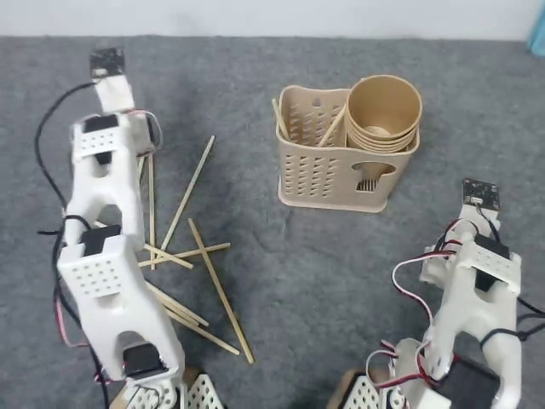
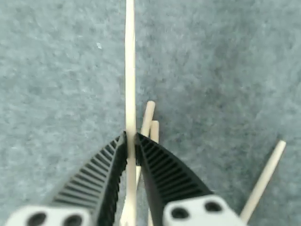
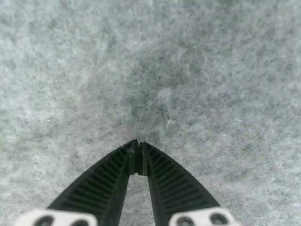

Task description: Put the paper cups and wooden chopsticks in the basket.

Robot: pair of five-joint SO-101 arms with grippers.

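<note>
Clamped in left gripper [image 2: 130,136]: one pale wooden chopstick [image 2: 130,70], pinched between the black ribbed jaws and running straight out past the tips. Just beyond the tips, ends of two more sticks [image 2: 148,117] flat on the fuzzy grey carpet [image 2: 225,70]. Off to one side, a further stick end [image 2: 263,179].

Right gripper [image 3: 137,143]: jaws pressed together on nothing, low over bare carpet.

From the high view:
- White left arm [image 1: 102,213] stretched out along the left of the carpet, over the scatter.
- White right arm [image 1: 477,281] folded back near the lower right corner, well apart from the basket.
- Beige perforated plastic basket [image 1: 328,170] upright, upper centre.
- Stack of tan paper cups [image 1: 383,111] nested in its right compartment, mouths up.
- At least two chopsticks [image 1: 330,128] leaning in its left compartment.
- Loose chopsticks [image 1: 217,290] criss-crossed on the carpet beside the left arm, some overlapping, none touching the basket.
</note>
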